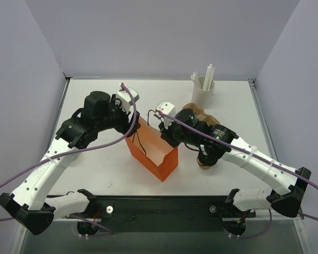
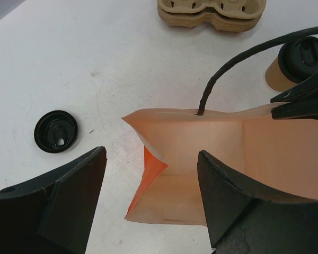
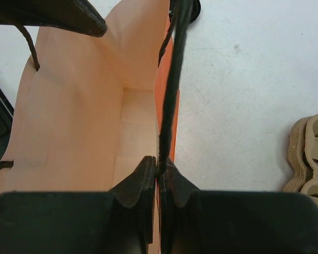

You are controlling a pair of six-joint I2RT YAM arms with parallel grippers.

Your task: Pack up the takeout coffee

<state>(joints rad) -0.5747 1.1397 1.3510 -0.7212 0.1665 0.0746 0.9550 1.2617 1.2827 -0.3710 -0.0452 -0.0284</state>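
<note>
Bag (image 1: pixel 153 153) stands open on counter (image 1: pixel 116 174), right hand (image 3: pixel 158 172) clamped tight on its rim. At bag's left end, left hand (image 2: pixel 149 156) spread wide w/ nothing in it. Lidded coffee (image 2: pixel 299 58) sits right of bag.

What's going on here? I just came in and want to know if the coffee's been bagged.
Not yet. The right gripper is shut on the rim of the orange bag, which stands open on the table. The left gripper is open above one end of the bag, holding nothing. The takeout coffee stands on the table outside the bag, and what shows of the bag's inside is empty.
</note>
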